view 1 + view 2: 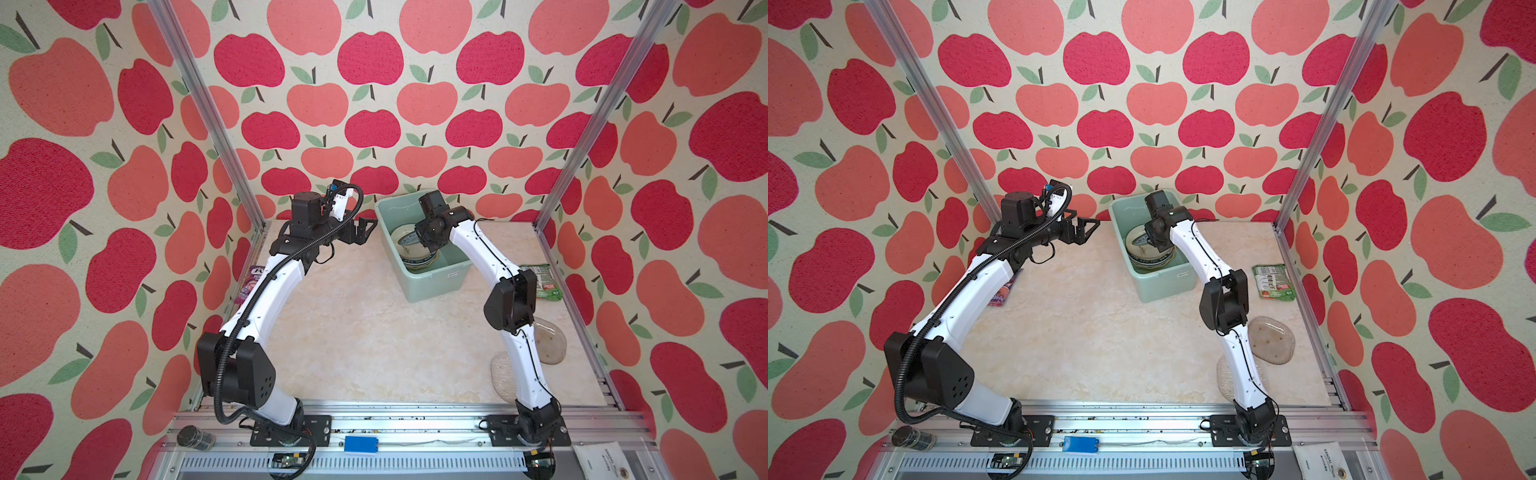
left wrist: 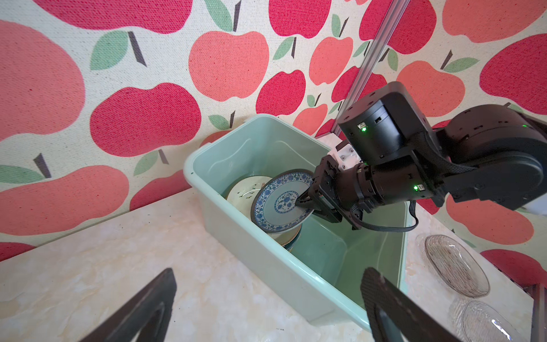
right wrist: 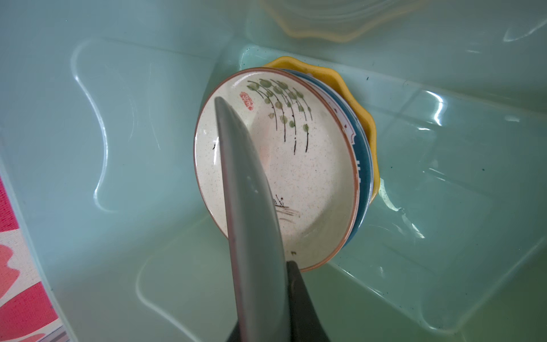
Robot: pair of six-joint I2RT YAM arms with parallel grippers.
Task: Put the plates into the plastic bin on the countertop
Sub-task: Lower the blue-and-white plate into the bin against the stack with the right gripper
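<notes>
Seen edge-on from the right wrist camera, a blue-patterned plate (image 3: 251, 207) is pinched at its rim between the dark fingers (image 3: 296, 290) of the right gripper (image 2: 302, 204), which reaches down into the plastic bin (image 1: 432, 286). From the left wrist camera, one finger lies across the plate's decorated face, its tip reaching toward the centre motif, while the other sits under the rim. The plate is tilted, its far edge lower than the gripped edge. It hangs inside the bin, directly over a stack of plates already lying there. A cream plate (image 3: 310, 177) painted with a green plant tops that stack, and a yellow scalloped plate (image 3: 367, 118) lies lower in it. Whether the held plate touches the stack cannot be told. The bin stands at the back of the marble-patterned worktop (image 1: 365, 332), against the apple-print wall. The left gripper (image 1: 363, 228) is raised above the worktop just beside the bin's left wall, its fingers (image 2: 142, 308) spread wide apart and holding nothing. Two clear glass plates (image 1: 1271, 340) lie on the worktop near the base of the right arm, well apart from the bin and partly hidden by that arm in both top views.
</notes>
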